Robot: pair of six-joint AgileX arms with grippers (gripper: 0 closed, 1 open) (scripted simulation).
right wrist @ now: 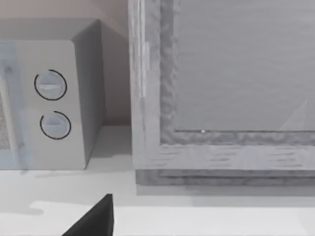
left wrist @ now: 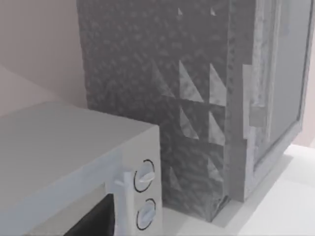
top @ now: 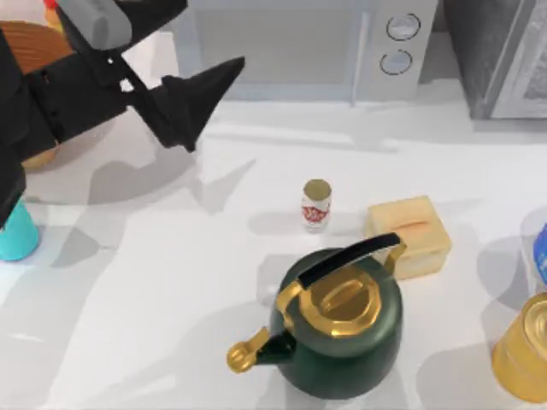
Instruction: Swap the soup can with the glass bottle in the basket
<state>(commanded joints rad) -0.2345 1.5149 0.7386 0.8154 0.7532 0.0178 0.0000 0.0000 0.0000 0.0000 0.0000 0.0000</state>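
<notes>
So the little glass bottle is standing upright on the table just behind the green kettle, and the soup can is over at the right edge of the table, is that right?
Not quite. The top view shows the soup can at the table's left edge, not the right. The can at the right edge is the golden-yellow can. The rest holds: the glass bottle stands upright just behind the green kettle.

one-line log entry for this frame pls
left gripper: raised, open, empty, top-left | glass bottle: upright on table, behind kettle | soup can: left edge | basket: top-left
</notes>
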